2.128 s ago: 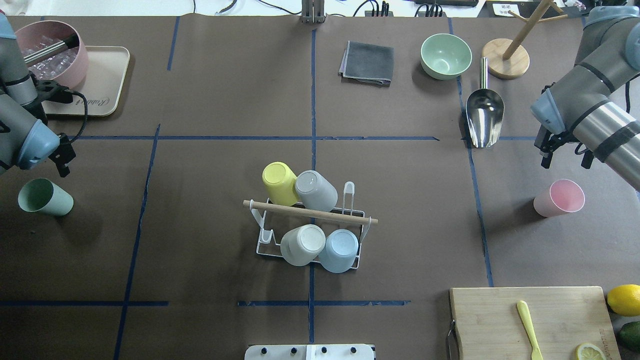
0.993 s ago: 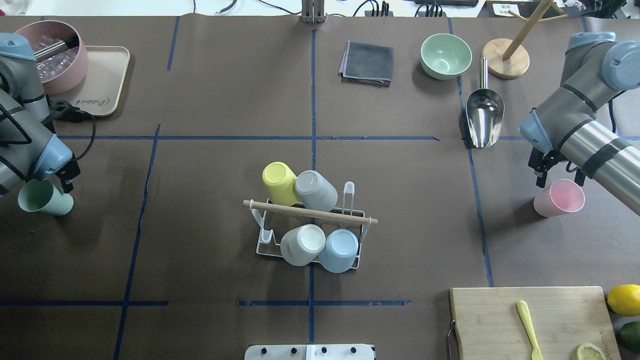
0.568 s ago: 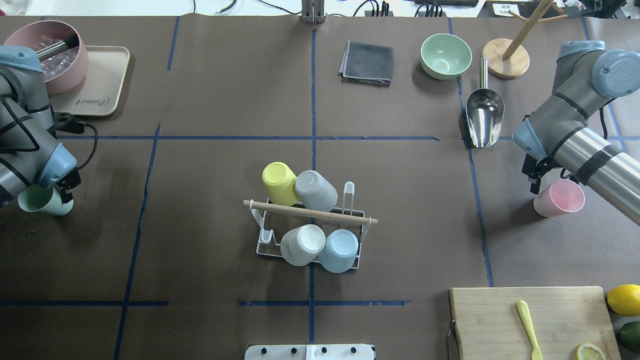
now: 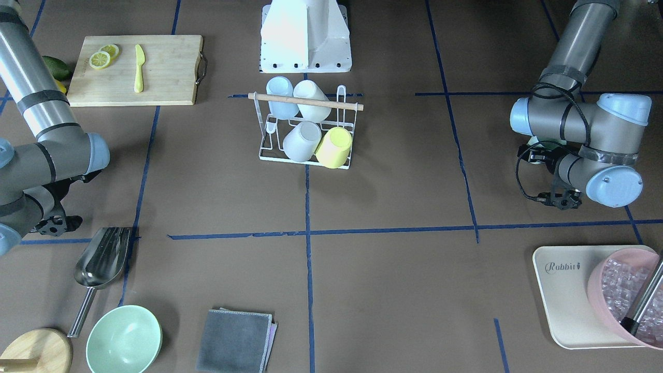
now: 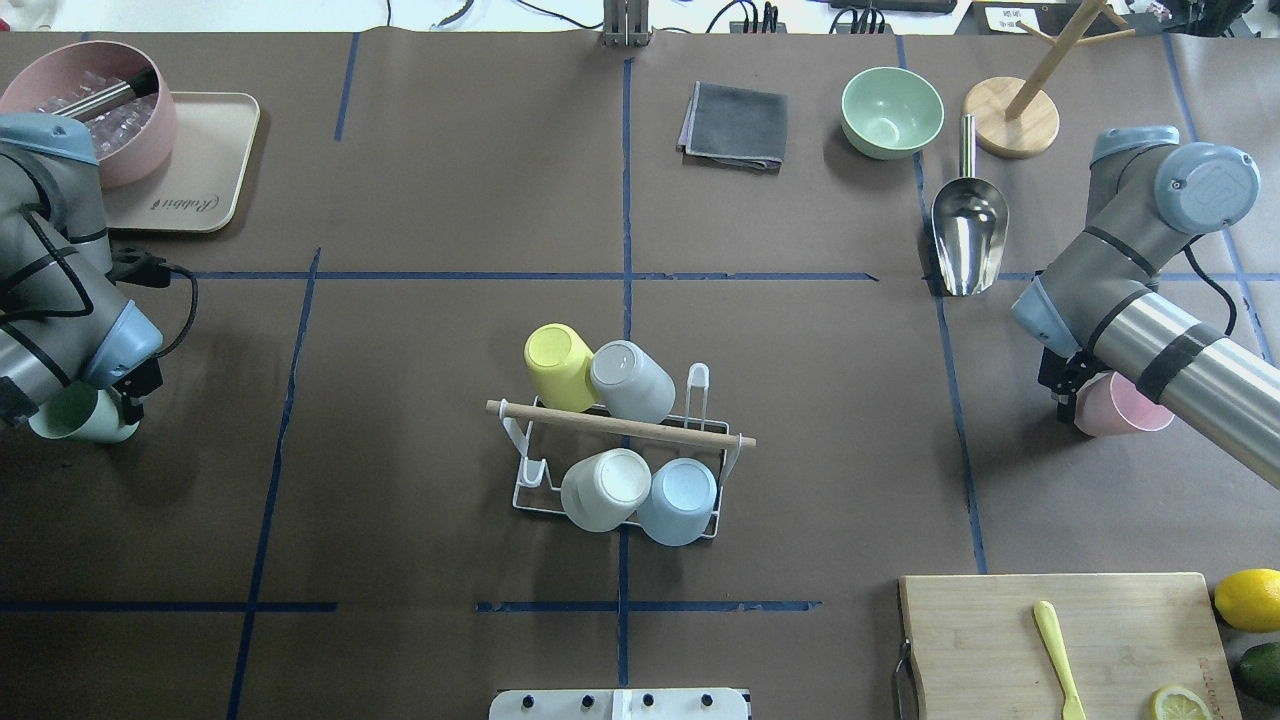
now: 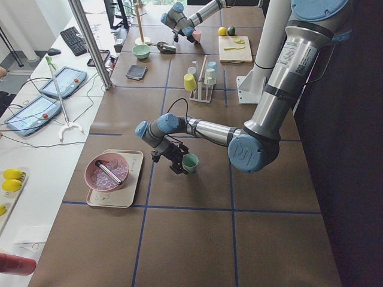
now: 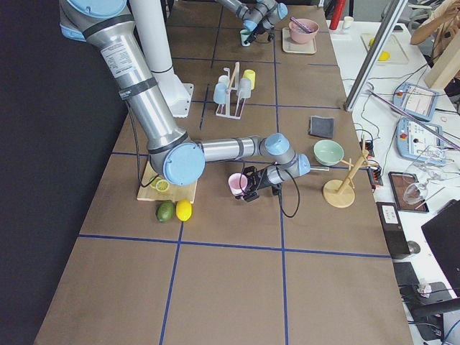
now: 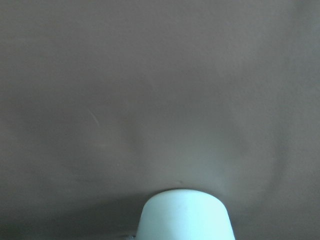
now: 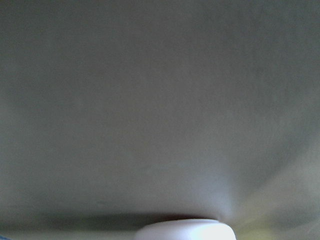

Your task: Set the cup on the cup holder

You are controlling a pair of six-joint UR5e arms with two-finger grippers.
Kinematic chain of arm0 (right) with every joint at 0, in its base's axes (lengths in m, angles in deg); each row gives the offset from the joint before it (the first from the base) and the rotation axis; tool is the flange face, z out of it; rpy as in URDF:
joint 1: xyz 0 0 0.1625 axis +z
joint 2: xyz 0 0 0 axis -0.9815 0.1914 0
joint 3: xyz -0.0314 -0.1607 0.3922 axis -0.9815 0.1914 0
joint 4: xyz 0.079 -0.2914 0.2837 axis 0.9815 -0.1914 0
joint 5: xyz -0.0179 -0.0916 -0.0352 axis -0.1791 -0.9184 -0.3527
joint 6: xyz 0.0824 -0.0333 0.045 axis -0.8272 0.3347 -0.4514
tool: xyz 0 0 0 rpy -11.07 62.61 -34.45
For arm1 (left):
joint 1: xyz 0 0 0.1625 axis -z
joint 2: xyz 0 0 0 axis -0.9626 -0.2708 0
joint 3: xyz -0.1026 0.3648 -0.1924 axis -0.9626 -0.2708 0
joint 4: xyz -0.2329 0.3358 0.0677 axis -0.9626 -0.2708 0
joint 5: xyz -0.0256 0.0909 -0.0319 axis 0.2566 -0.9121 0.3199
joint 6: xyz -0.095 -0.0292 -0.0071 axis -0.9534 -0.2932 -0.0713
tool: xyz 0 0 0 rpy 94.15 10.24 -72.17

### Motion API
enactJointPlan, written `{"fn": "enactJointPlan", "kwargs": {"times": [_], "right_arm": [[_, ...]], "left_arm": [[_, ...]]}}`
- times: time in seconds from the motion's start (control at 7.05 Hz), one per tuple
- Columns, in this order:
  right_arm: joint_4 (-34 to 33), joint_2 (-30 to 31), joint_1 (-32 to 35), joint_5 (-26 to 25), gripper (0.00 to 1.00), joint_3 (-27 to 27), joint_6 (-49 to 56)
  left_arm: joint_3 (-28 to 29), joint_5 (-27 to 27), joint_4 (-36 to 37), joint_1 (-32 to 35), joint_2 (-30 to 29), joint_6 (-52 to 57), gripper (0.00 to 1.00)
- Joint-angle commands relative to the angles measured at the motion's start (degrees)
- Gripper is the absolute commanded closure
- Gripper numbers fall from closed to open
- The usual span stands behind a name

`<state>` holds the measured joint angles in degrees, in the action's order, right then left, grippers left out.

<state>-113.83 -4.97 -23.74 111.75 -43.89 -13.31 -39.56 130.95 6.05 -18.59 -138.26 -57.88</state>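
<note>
The white wire cup holder (image 5: 620,470) with its wooden rod handle (image 5: 620,424) stands mid-table and bears yellow, grey, white and blue cups upside down; it also shows in the front view (image 4: 305,129). A green cup (image 5: 70,418) stands at the far left. My left gripper (image 5: 108,402) is low beside it, one finger (image 5: 135,384) by its side, jaws apparently open around it. A pink cup (image 5: 1118,408) stands at the right. My right gripper (image 5: 1085,395) is down at it, apparently open. Both wrist views show only a cup top, green (image 8: 185,215) and pink (image 9: 185,229).
A beige tray (image 5: 205,160) with a pink bowl (image 5: 120,105) of ice sits back left. A metal scoop (image 5: 968,235), green bowl (image 5: 890,110), grey cloth (image 5: 735,125) and wooden mug tree (image 5: 1012,120) sit back right. A cutting board (image 5: 1000,640) lies front right.
Both arms have come down and in toward their cups. The left gripper has reached the green cup and the right gripper the pink cup. The rack has not moved.
</note>
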Motion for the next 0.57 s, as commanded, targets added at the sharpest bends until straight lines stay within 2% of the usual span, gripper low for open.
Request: {"fn": "enactJointPlan", "kwargs": {"times": [0.0,0.14,0.28,0.43], "right_arm": [[-1.2,0.4,0.8,-0.1,0.8,-0.1,0.9],[-1.7,0.3,0.8,-0.3,0.98,-0.2,1.0],[-3.2,-0.1,0.8,-0.4,1.0,-0.5,1.0],[-4.1,-0.2,1.1,-0.7,1.0,-0.7,1.1]], "left_arm": [[0.2,0.0,0.6,-0.2,0.1,0.1,0.0],[0.1,0.0,1.4,-0.2,0.2,2.3,0.23],[0.1,0.0,3.4,-0.2,0.1,4.1,0.6],[-0.3,0.1,5.3,-0.1,0.1,4.1,0.88]]}}
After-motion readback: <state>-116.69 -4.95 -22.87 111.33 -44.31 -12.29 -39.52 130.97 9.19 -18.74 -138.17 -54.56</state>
